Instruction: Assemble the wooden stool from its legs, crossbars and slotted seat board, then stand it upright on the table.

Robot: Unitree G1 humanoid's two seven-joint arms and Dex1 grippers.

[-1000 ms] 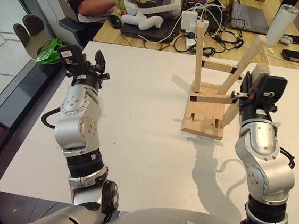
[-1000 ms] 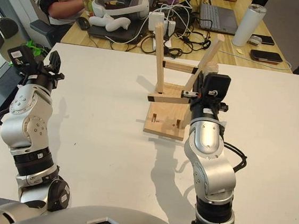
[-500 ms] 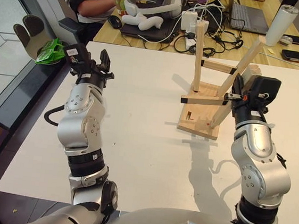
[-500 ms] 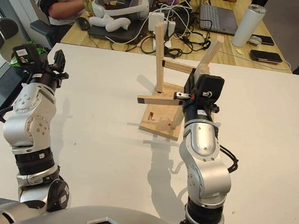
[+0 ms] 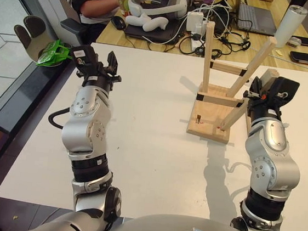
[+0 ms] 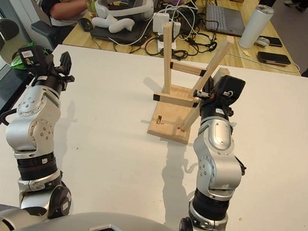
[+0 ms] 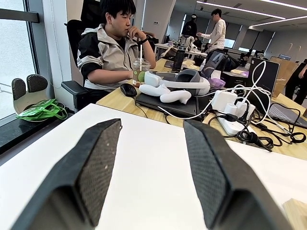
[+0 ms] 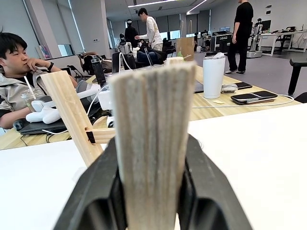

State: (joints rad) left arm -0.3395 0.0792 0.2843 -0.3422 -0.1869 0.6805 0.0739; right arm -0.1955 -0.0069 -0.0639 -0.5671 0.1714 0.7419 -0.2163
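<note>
The stool lies upside down with its slotted seat board (image 5: 208, 128) flat on the white table (image 5: 140, 141). One leg (image 5: 207, 55) stands straight up and another (image 5: 254, 62) leans, joined by a crossbar (image 5: 228, 68). A lower crossbar (image 5: 219, 100) runs toward a third leg (image 5: 232, 116), tilted from the board's front right corner. My right gripper (image 5: 253, 97) is shut on this leg (image 8: 151, 124), whose end sticks out beyond the fingers (image 8: 192, 182). My left gripper (image 5: 99, 65) is open above the table's far left side, with nothing between its pads (image 7: 100, 163).
Behind the table is a wooden desk with a headset (image 5: 157, 5), tangled cables and a power strip (image 5: 199, 24), a laptop, a white tumbler (image 5: 290, 25) and phones (image 5: 306, 56). A person sits at its left end. Bare tabletop lies left of and in front of the stool.
My right gripper swung the held leg left, tipping the seat board, then back right, and the board lies flat again. My left gripper has drifted slightly right.
</note>
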